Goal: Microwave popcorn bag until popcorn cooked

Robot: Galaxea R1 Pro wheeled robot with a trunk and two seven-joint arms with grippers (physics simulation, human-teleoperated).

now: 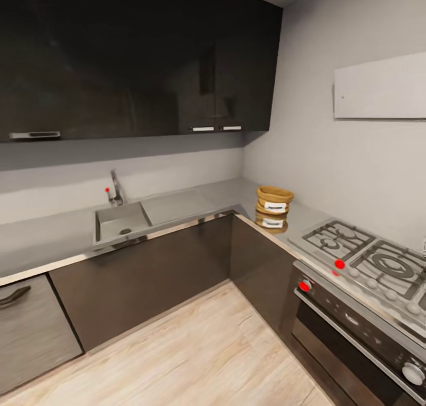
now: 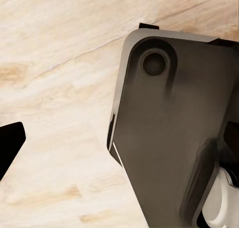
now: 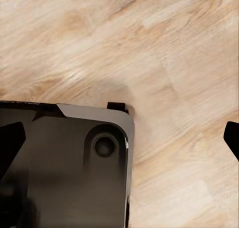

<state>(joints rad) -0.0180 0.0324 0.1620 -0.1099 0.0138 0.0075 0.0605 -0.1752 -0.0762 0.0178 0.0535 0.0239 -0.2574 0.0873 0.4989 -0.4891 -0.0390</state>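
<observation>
The tan popcorn bag (image 1: 274, 200) stands upright on the grey steel countertop (image 1: 183, 205), in the corner just left of the gas hob, its white label facing me. Its mirror image shows on the steel below it. The popcorn inside is hidden, and the microwave is out of view. In the wrist views both arms hang low over the wooden floor. My left gripper (image 2: 119, 138) and my right gripper (image 3: 119, 141) are open and hold nothing. Dark fingertips (image 3: 10, 143) sit at the picture edges, above the robot's dark base (image 3: 59, 173).
A steel sink (image 1: 121, 221) with a tap is set in the worktop at the left. A gas hob (image 1: 370, 258) over a black-and-steel oven (image 1: 355, 329) runs along the right. Dark wall cabinets (image 1: 136, 57) hang overhead. Pale wood floor (image 1: 201, 353) lies between the cabinet runs.
</observation>
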